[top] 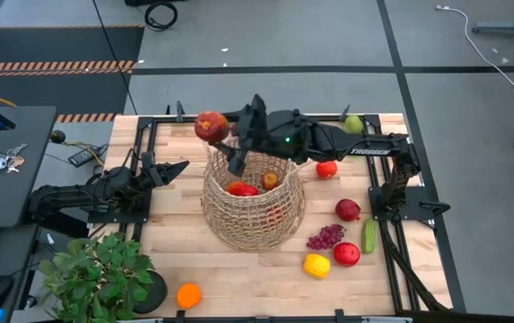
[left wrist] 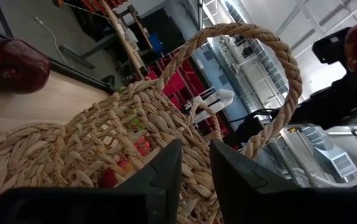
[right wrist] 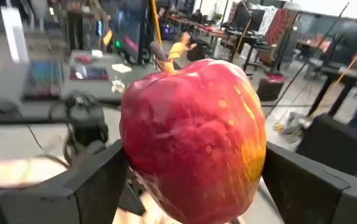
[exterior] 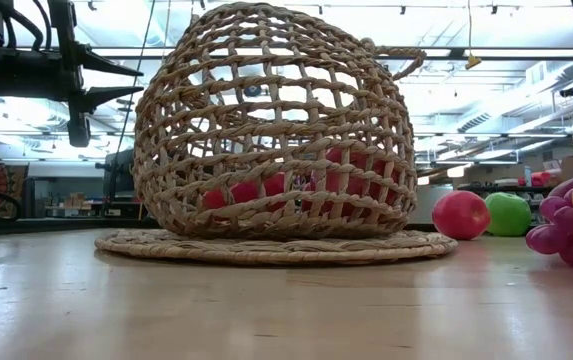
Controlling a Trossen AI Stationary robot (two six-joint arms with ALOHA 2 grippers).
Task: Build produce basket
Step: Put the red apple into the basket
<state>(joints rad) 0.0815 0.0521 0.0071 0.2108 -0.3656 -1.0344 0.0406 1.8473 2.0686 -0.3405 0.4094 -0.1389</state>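
Wicker basket [top: 253, 208]: being kept mid-worktop [top: 176, 269] for loading.
Right pincer [top: 222, 131]: red apple [top: 211, 126] being clasped above the far-left rim for dropping.
Left pincer [top: 178, 168]: being held partly open, empty, left of basket.

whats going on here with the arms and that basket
The right gripper holds a red apple between its fingers, up beside the rim of the wicker basket at the table's far side. A few red fruits already lie inside the basket. The left gripper waits partly open at the basket's left side, holding nothing. More produce is still out on the table: grapes, a cucumber, a yellow bell pepper and an orange.
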